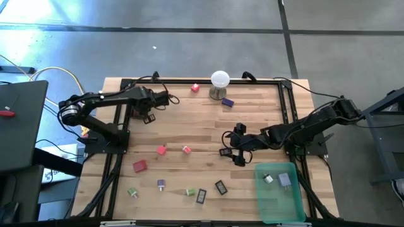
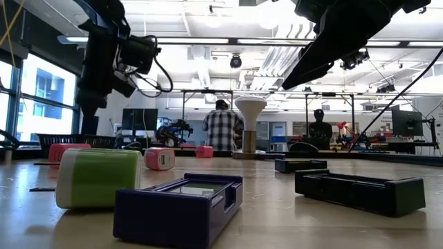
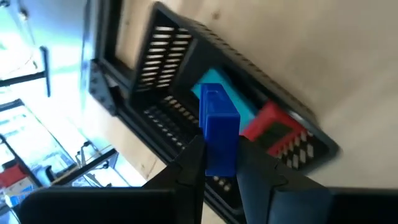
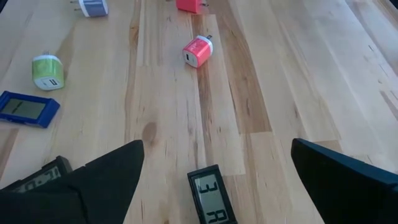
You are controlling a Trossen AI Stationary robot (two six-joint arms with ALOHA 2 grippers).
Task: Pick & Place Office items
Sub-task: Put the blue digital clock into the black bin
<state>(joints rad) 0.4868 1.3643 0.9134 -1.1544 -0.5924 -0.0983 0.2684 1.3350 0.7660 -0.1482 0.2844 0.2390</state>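
- Two arms work the table [image 1: 202,135]; loose on it I count about a dozen small office items.
- Two more pieces lie in the green tray [image 1: 281,192] at the near right corner.
- The left gripper [image 3: 221,171], reaching over the far left corner, pinches a blue block [image 3: 219,134] above a black slotted bin [image 3: 186,68] holding a red and a light-blue piece; the block's long axis runs along the fingers.
- The right gripper [image 4: 214,180] stretches toward mid-table, jaws wide, over a small black clock [image 4: 211,199] lying flat, lengthwise between them.

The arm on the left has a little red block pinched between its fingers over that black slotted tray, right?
Not red: the block pinched in the left gripper is blue, as the left wrist view shows. It is indeed held over the black slotted tray.
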